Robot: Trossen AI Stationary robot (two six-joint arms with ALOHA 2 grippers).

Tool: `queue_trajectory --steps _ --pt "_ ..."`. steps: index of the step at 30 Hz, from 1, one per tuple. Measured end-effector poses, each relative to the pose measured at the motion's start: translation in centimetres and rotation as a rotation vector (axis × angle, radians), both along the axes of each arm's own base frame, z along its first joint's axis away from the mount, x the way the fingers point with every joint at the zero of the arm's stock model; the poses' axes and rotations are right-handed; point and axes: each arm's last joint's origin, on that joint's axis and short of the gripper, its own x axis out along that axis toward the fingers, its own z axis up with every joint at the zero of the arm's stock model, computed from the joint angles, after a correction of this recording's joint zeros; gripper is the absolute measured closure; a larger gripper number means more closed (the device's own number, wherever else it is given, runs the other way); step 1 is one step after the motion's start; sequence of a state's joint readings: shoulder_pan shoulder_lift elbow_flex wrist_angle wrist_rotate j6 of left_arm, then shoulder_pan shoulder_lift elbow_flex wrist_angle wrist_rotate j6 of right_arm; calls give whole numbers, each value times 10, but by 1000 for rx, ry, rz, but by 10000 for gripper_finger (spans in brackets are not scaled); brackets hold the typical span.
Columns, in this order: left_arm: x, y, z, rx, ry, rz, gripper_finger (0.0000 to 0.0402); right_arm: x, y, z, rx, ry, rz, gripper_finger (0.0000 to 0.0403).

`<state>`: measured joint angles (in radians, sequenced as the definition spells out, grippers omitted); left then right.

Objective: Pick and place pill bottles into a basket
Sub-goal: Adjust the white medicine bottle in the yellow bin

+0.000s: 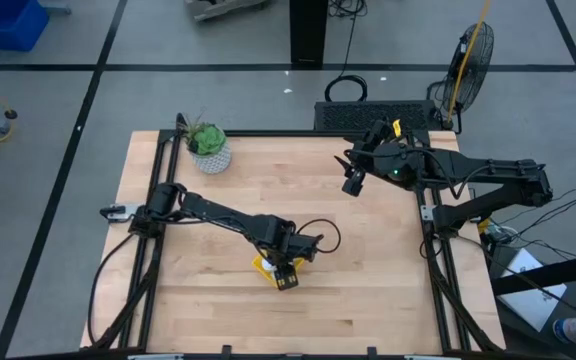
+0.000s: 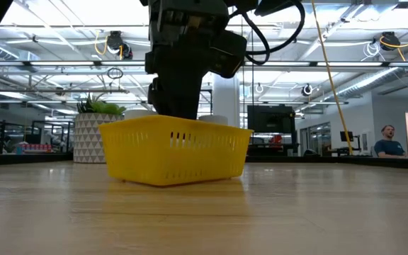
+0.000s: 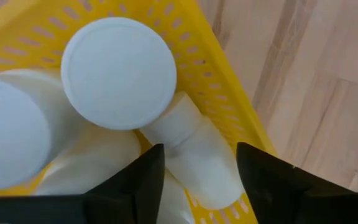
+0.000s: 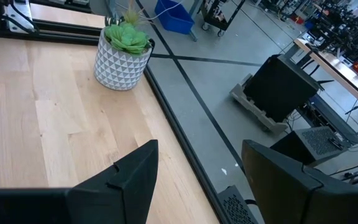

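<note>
Pill bottles: where the left wrist view looks down, several pill bottles (image 3: 118, 71) are seen packed inside the basket, one lying on its side against the wall.
Basket: the yellow basket (image 2: 174, 150) is set on the worktop (image 1: 368, 260), near its front middle.
Left gripper: the left gripper (image 3: 199, 177) is held just over the basket, jaws parted around the lying bottle, not closed on it.
Right gripper: the right gripper (image 1: 352, 182) is raised at the far right, jaws apart, nothing held.
Plant pot: a plant pot (image 1: 209, 150) is placed at the far left corner.
</note>
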<state>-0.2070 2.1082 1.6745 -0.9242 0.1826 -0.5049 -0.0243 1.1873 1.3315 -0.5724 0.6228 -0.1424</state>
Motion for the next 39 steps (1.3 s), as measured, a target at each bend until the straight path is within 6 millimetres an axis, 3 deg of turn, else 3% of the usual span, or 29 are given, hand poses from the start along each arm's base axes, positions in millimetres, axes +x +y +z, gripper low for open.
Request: queue_trajectory --steps 11,25,39 --pt "0 0 0 20 3 38 151 0 0 0 0 0 0 179" --pt "-10 1 -23 -29 65 113 154 1 0 2 -2 -23 1 179" --pt "-14 1 -30 -63 94 95 215 1 0 3 -3 -32 1 179"
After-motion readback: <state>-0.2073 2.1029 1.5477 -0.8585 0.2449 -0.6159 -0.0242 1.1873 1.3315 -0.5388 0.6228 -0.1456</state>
